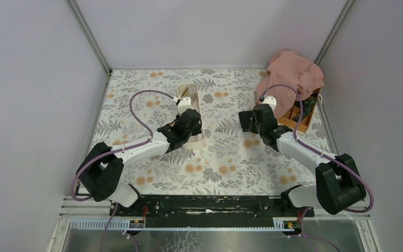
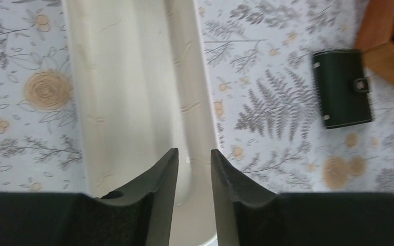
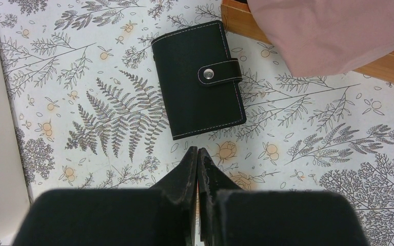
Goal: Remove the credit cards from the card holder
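- The card holder (image 3: 197,79) is a small black folding wallet with pale stitching along its edges. It is closed, and a strap (image 3: 219,72) with a round metal snap is fastened across its front.
- It lies flat on the leaf-and-flower patterned surface (image 3: 313,154), between the long white tray (image 2: 133,77) and the orange wooden box (image 3: 390,69). It is near the box's corner, where a pink cloth (image 3: 338,31) hangs over the box.
- The right arm reaches from its base toward the middle of the surface. The right end effector (image 3: 198,164) points at the card holder from just short of its near edge, not touching it. Its fingers are pressed together with nothing between them.
- The left arm stretches diagonally forward. The left end effector (image 2: 192,169) is above the near end of the tray, over its right wall. Its fingers stand a little apart and hold nothing.
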Controlling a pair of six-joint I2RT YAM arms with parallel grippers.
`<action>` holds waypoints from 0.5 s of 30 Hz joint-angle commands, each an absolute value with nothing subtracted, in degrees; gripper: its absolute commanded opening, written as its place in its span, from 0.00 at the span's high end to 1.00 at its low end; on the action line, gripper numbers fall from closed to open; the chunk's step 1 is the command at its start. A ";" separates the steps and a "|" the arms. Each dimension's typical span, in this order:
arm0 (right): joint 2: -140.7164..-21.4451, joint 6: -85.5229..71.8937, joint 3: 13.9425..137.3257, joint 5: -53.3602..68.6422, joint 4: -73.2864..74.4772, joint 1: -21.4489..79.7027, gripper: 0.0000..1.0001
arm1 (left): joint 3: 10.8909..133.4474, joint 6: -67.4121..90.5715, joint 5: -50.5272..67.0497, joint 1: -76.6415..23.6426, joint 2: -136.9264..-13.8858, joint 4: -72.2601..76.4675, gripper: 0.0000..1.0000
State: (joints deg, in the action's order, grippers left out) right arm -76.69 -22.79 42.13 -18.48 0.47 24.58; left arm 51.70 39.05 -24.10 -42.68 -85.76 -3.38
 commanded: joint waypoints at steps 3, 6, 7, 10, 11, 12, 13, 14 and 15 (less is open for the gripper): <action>-76.90 -23.28 43.17 -17.94 -1.65 24.34 0.95 | 49.30 41.70 -27.57 -42.36 -85.01 -8.29 0.76; -76.91 -23.30 43.24 -17.76 -1.62 24.29 0.95 | 48.09 42.80 -27.21 -42.36 -85.16 -9.28 0.86; -76.90 -23.30 43.24 -17.58 -1.65 24.33 0.95 | 47.60 42.92 -27.29 -42.30 -85.09 -9.30 0.90; -77.14 -23.21 43.40 -17.30 -1.50 24.26 0.95 | 45.88 43.70 -27.18 -41.59 -84.83 -10.11 1.00; -77.29 -23.14 43.48 -17.26 -1.45 24.30 0.95 | 45.31 43.95 -26.90 -41.35 -84.49 -10.42 1.00; -77.40 -23.12 43.55 -17.19 -1.37 24.29 0.95 | 44.79 44.21 -26.74 -41.23 -84.00 -10.84 1.00; -77.50 -23.01 43.59 -17.13 -1.30 24.29 0.95 | 44.17 44.42 -26.58 -41.22 -83.42 -11.09 1.00; -77.67 -23.05 43.64 -17.02 -1.29 24.27 0.95 | 43.62 44.70 -26.64 -41.22 -82.72 -11.60 1.00; -77.81 -23.13 43.68 -16.91 -1.29 24.34 0.95 | 43.14 45.00 -26.70 -41.23 -81.95 -12.26 1.00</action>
